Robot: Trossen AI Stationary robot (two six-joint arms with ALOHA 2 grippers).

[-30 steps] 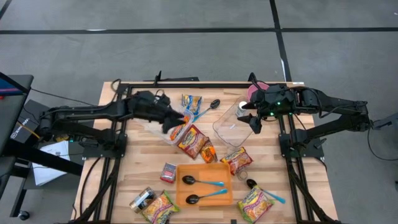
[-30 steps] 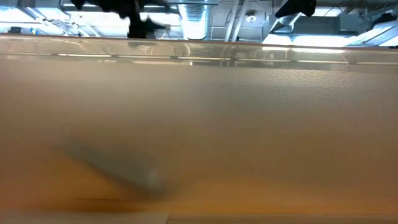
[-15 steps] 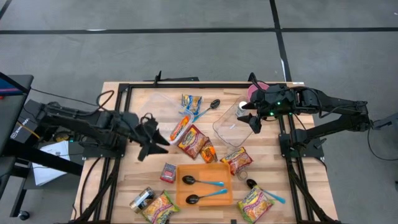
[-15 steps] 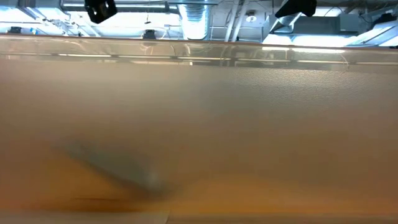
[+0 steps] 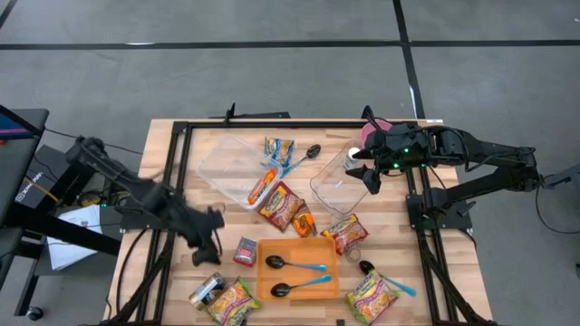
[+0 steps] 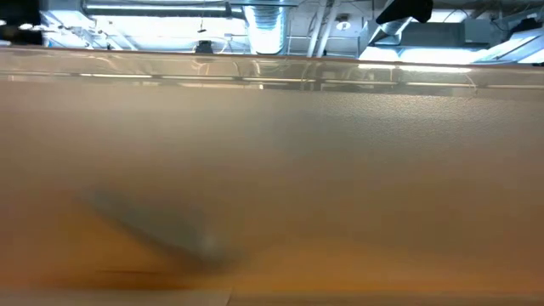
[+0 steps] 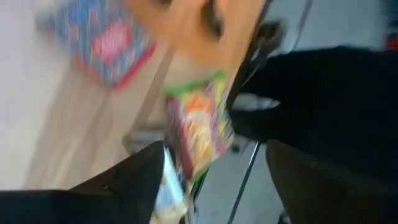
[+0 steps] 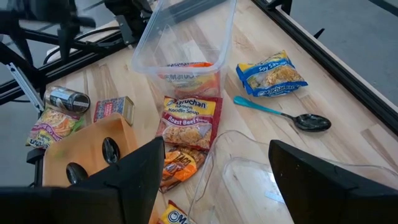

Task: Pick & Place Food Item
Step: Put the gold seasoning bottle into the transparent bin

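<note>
High view: left gripper (image 5: 212, 243) low over the table's left front, empty, fingers too blurred to tell how wide. Right gripper (image 5: 372, 177) spread wide above a clear tub (image 5: 340, 179), holding nothing. Noodle packet (image 5: 263, 186) lying inside the clear bin (image 5: 229, 166).

Low view: blocked; nothing useful.

Left wrist view: blurred; a green snack packet (image 7: 198, 130) ahead.

Right wrist view: noodle packet (image 8: 185, 70) in the bin (image 8: 186, 37). Probably light, crinkly, slippery and brittle inside; best pinched gently across the short edges.

light: even overhead, soft shadows
low view: tan out-of-focus surface fills frame, ceiling lights glare at top
left wrist view: heavy motion blur
right wrist view: sharp
</note>
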